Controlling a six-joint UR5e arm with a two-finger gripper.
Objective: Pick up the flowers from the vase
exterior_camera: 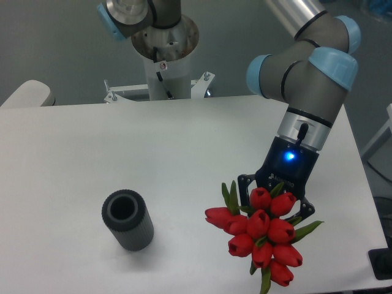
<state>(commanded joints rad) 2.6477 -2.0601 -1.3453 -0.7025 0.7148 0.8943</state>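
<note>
From the fixed camera, the flowers (263, 236) hang at the claw (275, 205), well apart from the vase (127, 219), which stands empty and upright on the white bench (92, 153). The claw's dark fingers sit on either side of the bunch near its top, seemingly closed on it, though the buds hide the actual contact. I judge the lift done. A blue light glows on the wrist; the letters TIQ are readable on the claw.
</note>
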